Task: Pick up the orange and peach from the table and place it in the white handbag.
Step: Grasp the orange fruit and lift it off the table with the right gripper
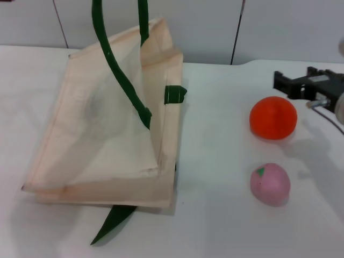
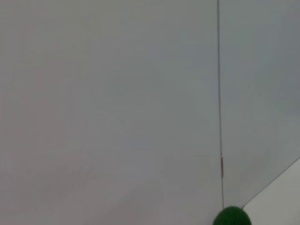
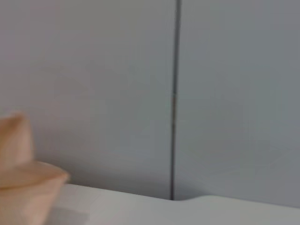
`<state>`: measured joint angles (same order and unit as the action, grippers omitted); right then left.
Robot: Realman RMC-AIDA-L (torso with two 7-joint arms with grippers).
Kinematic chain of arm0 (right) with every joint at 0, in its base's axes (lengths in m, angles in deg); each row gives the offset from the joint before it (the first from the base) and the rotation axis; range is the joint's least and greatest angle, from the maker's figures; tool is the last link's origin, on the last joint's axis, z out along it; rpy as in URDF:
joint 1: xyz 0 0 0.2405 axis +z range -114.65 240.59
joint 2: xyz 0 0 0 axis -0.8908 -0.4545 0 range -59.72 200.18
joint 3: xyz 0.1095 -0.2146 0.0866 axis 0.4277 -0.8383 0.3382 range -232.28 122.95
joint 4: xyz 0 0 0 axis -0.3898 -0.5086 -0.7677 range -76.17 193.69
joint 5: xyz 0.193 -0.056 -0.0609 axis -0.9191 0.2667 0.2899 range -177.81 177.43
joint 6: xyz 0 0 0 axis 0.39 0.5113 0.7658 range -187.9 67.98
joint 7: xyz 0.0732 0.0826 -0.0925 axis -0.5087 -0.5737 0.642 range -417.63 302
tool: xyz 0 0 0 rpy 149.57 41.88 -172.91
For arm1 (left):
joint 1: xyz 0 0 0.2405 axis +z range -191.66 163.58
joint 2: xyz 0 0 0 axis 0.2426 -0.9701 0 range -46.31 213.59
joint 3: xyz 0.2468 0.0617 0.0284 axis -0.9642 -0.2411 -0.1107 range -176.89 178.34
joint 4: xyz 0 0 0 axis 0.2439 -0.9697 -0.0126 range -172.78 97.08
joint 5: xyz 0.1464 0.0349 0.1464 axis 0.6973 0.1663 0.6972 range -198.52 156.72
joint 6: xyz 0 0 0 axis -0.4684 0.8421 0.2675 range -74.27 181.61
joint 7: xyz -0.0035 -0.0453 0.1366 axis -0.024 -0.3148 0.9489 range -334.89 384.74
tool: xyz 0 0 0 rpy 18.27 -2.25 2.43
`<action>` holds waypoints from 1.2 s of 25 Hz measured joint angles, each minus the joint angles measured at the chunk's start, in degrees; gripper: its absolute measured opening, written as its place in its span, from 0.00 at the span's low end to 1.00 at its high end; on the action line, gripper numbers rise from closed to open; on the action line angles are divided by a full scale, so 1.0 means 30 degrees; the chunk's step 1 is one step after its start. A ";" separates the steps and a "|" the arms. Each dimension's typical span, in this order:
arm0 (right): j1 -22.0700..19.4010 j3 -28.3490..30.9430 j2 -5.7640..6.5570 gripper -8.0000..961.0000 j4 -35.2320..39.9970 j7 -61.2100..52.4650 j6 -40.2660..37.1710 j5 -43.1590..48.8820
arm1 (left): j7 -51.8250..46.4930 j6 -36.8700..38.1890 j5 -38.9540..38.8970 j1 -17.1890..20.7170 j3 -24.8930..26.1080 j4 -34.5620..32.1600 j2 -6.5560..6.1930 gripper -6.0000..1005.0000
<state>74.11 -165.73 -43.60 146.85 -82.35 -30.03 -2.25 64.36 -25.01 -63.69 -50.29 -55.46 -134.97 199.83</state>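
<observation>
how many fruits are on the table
2. The orange lies right of the handbag, near the right gripper; the peach sits just in front of it. None visible inside the bag.

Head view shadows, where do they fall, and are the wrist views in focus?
Head view: soft shadows lie on the table right of the orange and the peach, and under the white handbag; the right tool sits beside the orange. Both wrist views look soft, mostly showing blank wall.

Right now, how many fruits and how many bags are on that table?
Fruits: 2, the orange and the peach, both on the table
Bags: 1, the white handbag
Total: 3
</observation>
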 joint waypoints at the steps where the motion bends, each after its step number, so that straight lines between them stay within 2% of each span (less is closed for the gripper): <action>1: 0.0232 0.0453 -0.0009 0.78 -0.0447 0.0680 0.0020 -0.0878 | -0.0102 -0.0118 -0.0009 -0.0028 -0.0013 -0.0249 0.0000 0.13; 5: 0.1360 0.1615 -0.0023 0.78 -0.2676 0.3733 0.0060 -0.4754 | -0.0348 -0.0429 -0.0043 -0.0040 -0.0126 -0.1138 0.0008 0.13; 11: 0.1732 0.2386 -0.0146 0.78 -0.3692 0.7648 0.0131 -0.9005 | -0.0463 -0.0546 -0.0182 -0.0045 -0.0168 -0.1608 0.0019 0.13; 20: 0.2244 0.2948 -0.0290 0.79 -0.4702 0.8672 0.1152 -0.9319 | -0.0390 -0.0554 -0.0203 -0.0045 -0.0168 -0.1638 0.0031 0.13; 30: 0.3796 0.3419 -0.0536 0.85 -0.6327 0.9042 0.2118 -0.9068 | -0.0335 -0.0555 -0.0079 -0.0063 -0.0168 -0.1635 0.0030 0.13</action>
<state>85.50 -155.48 -45.21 127.86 -55.22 -23.67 -29.45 63.35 -26.67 -63.93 -50.48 -55.96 -139.88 199.92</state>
